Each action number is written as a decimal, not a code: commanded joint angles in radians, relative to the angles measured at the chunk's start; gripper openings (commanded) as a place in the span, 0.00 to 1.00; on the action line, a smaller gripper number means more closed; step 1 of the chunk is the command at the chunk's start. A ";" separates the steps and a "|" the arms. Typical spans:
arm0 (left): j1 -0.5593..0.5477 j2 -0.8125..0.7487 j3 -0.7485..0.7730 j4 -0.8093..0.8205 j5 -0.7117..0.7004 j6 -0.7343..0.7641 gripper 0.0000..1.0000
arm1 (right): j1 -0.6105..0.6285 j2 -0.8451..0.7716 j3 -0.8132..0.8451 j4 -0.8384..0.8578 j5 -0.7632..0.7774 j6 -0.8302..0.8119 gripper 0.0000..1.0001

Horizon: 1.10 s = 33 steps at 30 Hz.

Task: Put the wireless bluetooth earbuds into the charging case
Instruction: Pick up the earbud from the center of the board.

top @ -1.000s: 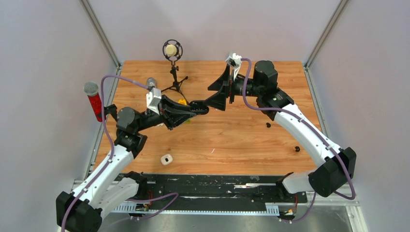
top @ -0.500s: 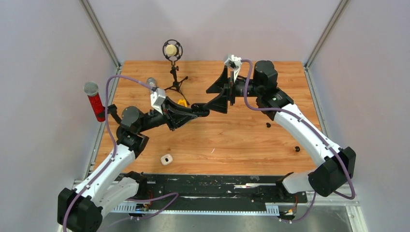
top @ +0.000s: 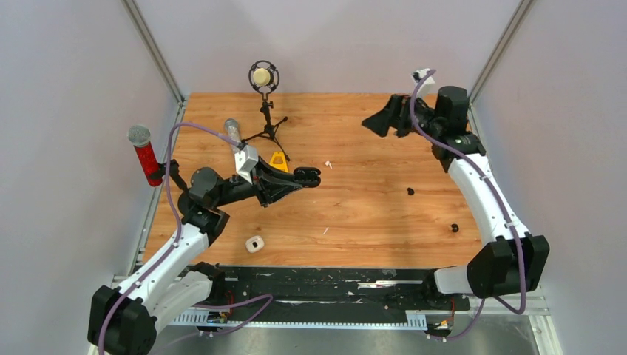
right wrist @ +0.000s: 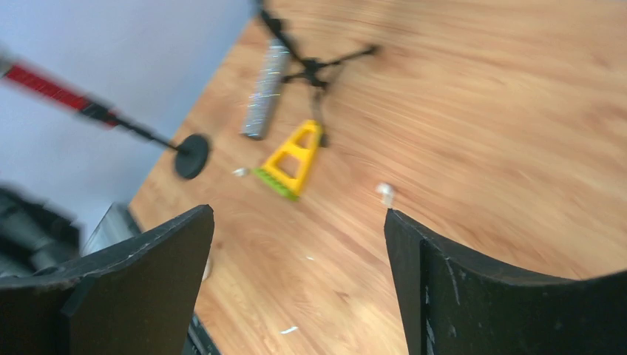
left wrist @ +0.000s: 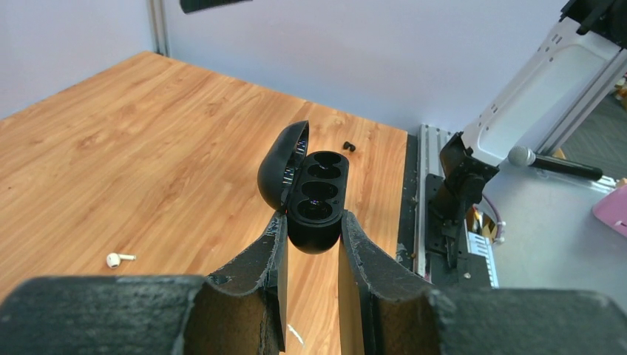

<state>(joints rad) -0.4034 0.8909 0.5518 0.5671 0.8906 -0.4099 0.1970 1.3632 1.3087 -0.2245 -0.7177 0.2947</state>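
My left gripper [top: 306,176] [left wrist: 314,225] is shut on a small black oval case [left wrist: 319,194], held above the table with its lid [left wrist: 279,166] swung open and its wells empty. One tiny white earbud [top: 327,164] [left wrist: 114,259] [right wrist: 385,192] lies on the wood just beyond that gripper. The white rounded-square charging case [top: 254,243] sits apart near the front left edge. My right gripper [top: 375,123] [right wrist: 296,222] hangs open and empty over the far right of the table, well away from both cases.
A microphone on a tripod stand [top: 262,80] stands at the back. A silver microphone [top: 233,127], a yellow wedge [top: 278,160] and a red microphone [top: 143,154] are at the left. Two small black bits [top: 410,191] [top: 454,228] lie on the right.
My right gripper has pulled away from the left gripper's tip to the far right rear. The left gripper has moved lower with the black case. The white earbud now shows on the wood.
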 commanded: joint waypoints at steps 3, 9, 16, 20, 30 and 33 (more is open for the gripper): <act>0.007 -0.032 -0.031 0.082 0.028 0.045 0.00 | -0.266 0.039 -0.136 -0.223 0.235 0.132 0.80; 0.009 -0.076 -0.070 0.061 -0.007 0.096 0.00 | -0.418 0.205 -0.228 -0.277 0.391 0.140 0.68; 0.016 -0.129 -0.104 0.067 -0.032 0.126 0.00 | -0.416 0.374 -0.212 -0.306 0.405 0.129 0.48; 0.024 -0.136 -0.112 0.065 -0.033 0.130 0.00 | -0.412 0.352 -0.250 -0.309 0.446 0.124 0.46; 0.026 -0.130 -0.124 0.095 -0.031 0.113 0.00 | -0.397 0.330 -0.317 -0.328 0.482 0.113 0.43; 0.026 -0.130 -0.122 0.097 -0.030 0.113 0.00 | -0.368 0.353 -0.306 -0.321 0.494 0.111 0.41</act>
<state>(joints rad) -0.3836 0.7670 0.4282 0.6075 0.8688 -0.3115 -0.2050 1.7149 1.0019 -0.5449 -0.2604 0.4129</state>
